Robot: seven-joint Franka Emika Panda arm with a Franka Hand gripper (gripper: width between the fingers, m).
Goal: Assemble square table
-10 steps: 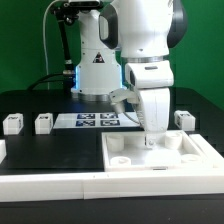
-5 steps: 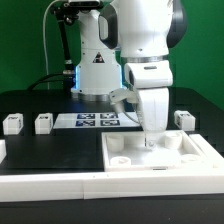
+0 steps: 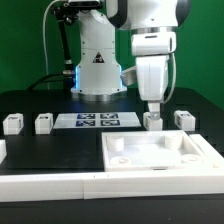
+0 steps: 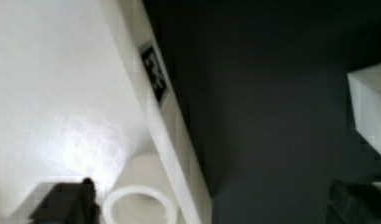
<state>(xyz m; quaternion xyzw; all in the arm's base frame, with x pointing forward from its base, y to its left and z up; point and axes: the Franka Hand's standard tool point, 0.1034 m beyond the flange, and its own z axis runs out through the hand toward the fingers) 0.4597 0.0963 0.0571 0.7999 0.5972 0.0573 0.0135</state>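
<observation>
The square table top [image 3: 160, 153] lies flat at the front of the exterior view's right, with raised round sockets at its corners. My gripper [image 3: 153, 103] hangs open and empty above its far edge. One leg [image 3: 153, 119] stands just behind that edge, below the gripper. Three more legs stand on the table: two at the exterior view's left [image 3: 12, 123] [image 3: 43, 123] and one at the right [image 3: 183, 119]. In the wrist view the top [image 4: 62, 100] and one round socket [image 4: 142, 200] show beneath the gripper [image 4: 213, 205], whose dark fingers [image 4: 62, 203] are spread wide.
The marker board [image 3: 97, 121] lies between the left legs and the leg under the gripper. The robot base [image 3: 97, 65] stands behind it. A long white rail [image 3: 50, 186] runs along the front edge. A white part [image 4: 372, 100] shows at the wrist view's edge.
The gripper has risen from the table top's far edge to well above it. The leg behind that edge, earlier hidden by the gripper, now shows.
</observation>
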